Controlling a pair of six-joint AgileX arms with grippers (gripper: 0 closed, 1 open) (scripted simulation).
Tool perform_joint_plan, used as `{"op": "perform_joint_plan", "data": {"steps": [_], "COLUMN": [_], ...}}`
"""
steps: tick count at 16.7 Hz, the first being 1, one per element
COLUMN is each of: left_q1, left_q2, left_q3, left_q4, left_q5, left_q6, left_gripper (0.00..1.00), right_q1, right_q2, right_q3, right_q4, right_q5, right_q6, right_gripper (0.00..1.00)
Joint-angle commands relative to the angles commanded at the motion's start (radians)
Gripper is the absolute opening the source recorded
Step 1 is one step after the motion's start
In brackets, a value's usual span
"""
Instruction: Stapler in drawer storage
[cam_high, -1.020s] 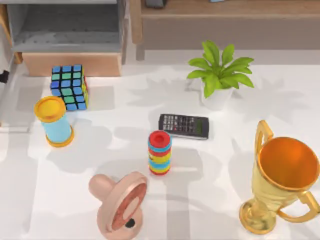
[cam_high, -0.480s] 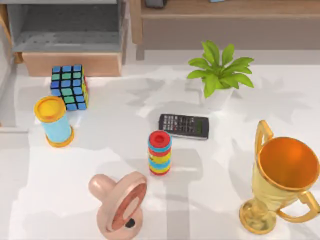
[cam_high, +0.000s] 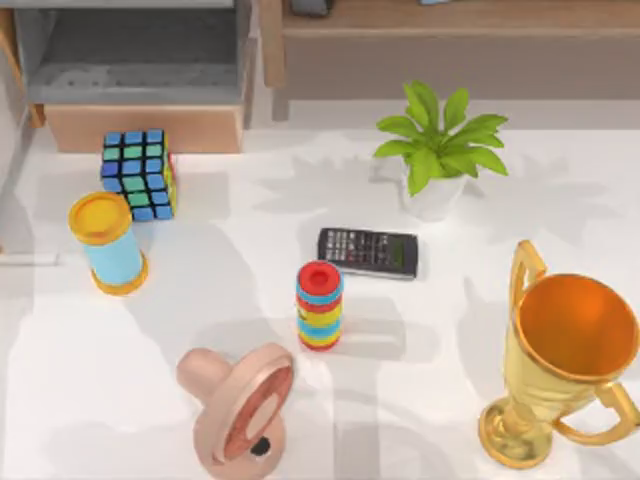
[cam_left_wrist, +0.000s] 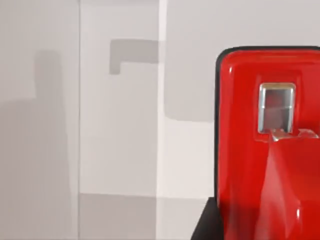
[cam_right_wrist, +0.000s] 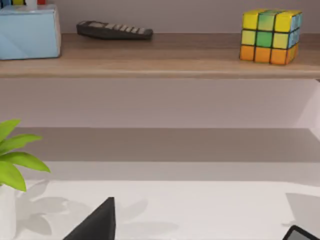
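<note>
At the far left, the drawer (cam_high: 140, 75) stands open with a bare grey floor, the cube (cam_high: 140, 174) just in front of its wooden panel. My left wrist view shows the red stapler (cam_left_wrist: 270, 145) very close; whether my claw grasps it, I cannot tell. I judge it may slip and fall outside the drawer. The white table (cam_high: 240, 300) is crowded: ring stack (cam_high: 319, 305), plant (cam_high: 437, 150), trophy (cam_high: 562, 360).
</note>
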Motion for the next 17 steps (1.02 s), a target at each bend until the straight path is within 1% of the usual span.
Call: {"op": "perform_joint_plan", "data": {"steps": [3,5,11,14,17], "left_q1": [0.003,0.001,-0.002,0.004,0.033], "left_q2": [0.086,0.104,0.104,0.059,-0.061], "left_q3": [0.009,0.010,0.009,0.058,0.120], "left_q4": [-0.075,-0.107,-0.107,-0.072,-0.001], "left_q5": [0.008,0.008,0.007,-0.001,-0.028], "left_q6": [0.007,0.009,0.010,0.028,0.048], "left_gripper": [0.00,0.00,0.00,0.00,0.00], "right_q1": [0.000,0.000,0.000,0.000,0.000], "right_q2": [0.000,0.000,0.000,0.000,0.000], "right_q3": [0.000,0.000,0.000,0.000,0.000], "right_q4": [0.000,0.000,0.000,0.000,0.000], "right_q5": [0.000,0.000,0.000,0.000,0.000], "right_q6": [0.000,0.000,0.000,0.000,0.000], "right_gripper": [1.00,1.00,1.00,1.00,1.00]}}
